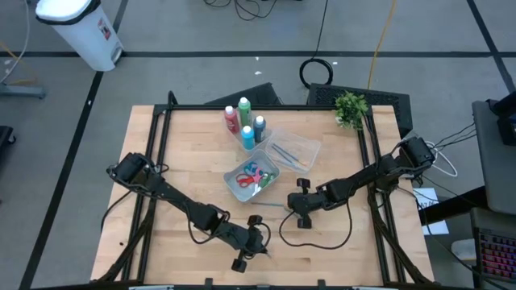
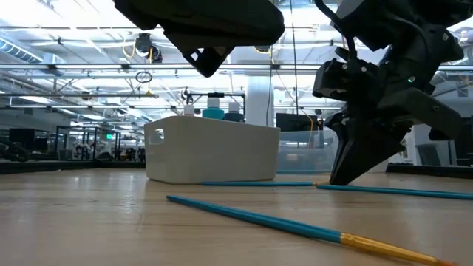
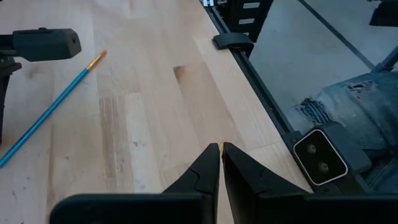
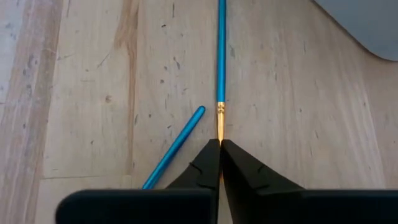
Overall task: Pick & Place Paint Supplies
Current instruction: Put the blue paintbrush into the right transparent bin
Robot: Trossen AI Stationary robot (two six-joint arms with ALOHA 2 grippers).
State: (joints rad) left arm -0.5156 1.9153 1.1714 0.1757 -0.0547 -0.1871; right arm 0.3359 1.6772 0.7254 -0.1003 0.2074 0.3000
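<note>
Bottles (image 1: 244, 121) and scissors (image 1: 253, 176) already sit in tubs (image 1: 300, 147). The right pincer (image 4: 220, 144) is clenched on a brush (image 4: 220, 56) lying on the bench (image 1: 193, 161); another brush (image 3: 50, 109) remains. Left pincer (image 3: 221, 148) is clenched, empty.

Bright, even overhead light; ceiling strips glare in low view. Soft shadows on the surface (image 1: 201, 153). Nearest brush (image 2: 295, 225) slightly blurred, bkgd soft too.
</note>
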